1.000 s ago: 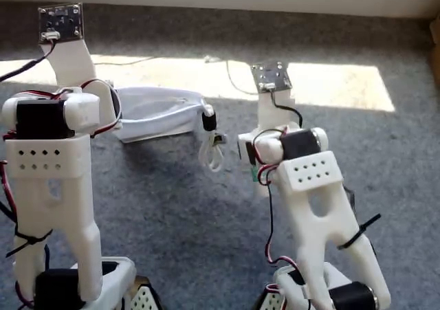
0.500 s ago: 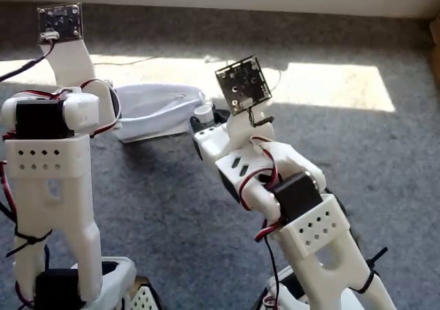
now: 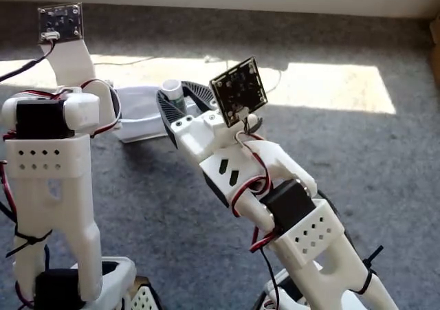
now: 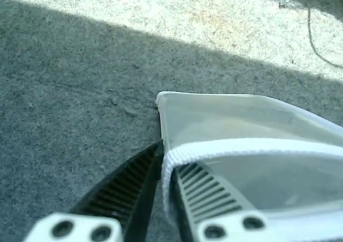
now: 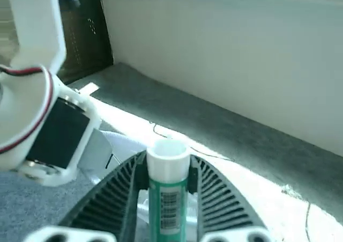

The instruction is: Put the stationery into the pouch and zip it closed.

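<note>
The right gripper [image 5: 167,164] grips a glue stick [image 5: 167,199]. Its two ribbed black fingers [image 5: 214,193] press on either side of the green barrel. The white cap reaches just past the fingertips. In the high view the same gripper [image 3: 180,98] is raised off the floor with the glue stick [image 3: 172,89] pointing up between its fingers.

The left gripper [image 4: 163,153] is clenched on the pouch [image 4: 241,118]. It pinches the white woven band along the pouch's edge right at the fingertips. One finger lies under the translucent wall and shows through it, and the other sits outside.

From that pinch the pouch stretches away from the left fingers, held up off the grey carpet [image 4: 64,92]. Its sides are pale and see-through. What lies inside it cannot be made out.

In the high view the pouch [image 3: 137,111] lies beside and just below the right fingers, near them but apart from the glue stick.

Beyond both sets of fingers a sunlit patch [image 3: 330,86] crosses the carpet, with a thin cable [image 4: 316,43] lying over it. Past the right fingertips a pale wall [image 5: 241,54] rises at the carpet's far edge.
</note>
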